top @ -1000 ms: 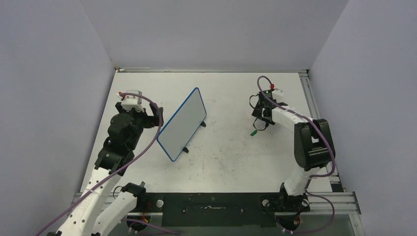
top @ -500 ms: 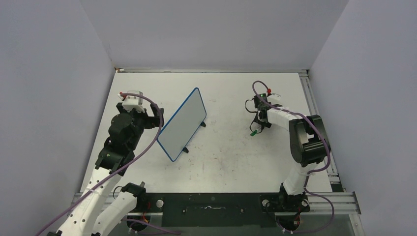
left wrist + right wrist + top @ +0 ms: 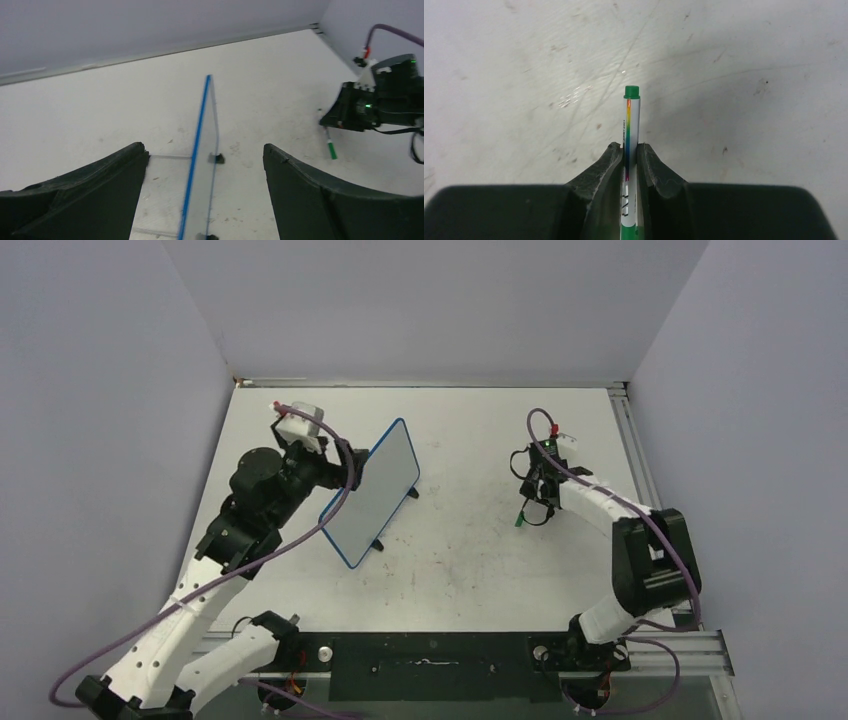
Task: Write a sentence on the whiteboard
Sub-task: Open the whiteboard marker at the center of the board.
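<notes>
at the near edge of the table (image 3: 470, 580) the two arm bases sit side by side. the left arm leans out over the left side of the table, and the left gripper (image 3: 203, 147) stands spread wide. in its wrist view the whiteboard (image 3: 373, 495) shows edge-on in the gap between the two dark fingers (image 3: 100, 185), and neither finger touches it. the whiteboard stands upright on its small black feet (image 3: 378, 544), left of the table's middle, its blue-framed long side running aslant from near left to far right, its white face toward the right side. well apart from it, on the right half of the table, the right gripper (image 3: 629, 148) hangs low over the scuffed tabletop, its fingers pressed in on a green marker (image 3: 631, 117). the marker sticks out past the fingertips with a green end toward the surface; whether that end touches the table cannot be told. beyond it all stand the plain grey walls (image 3: 420, 310).
</notes>
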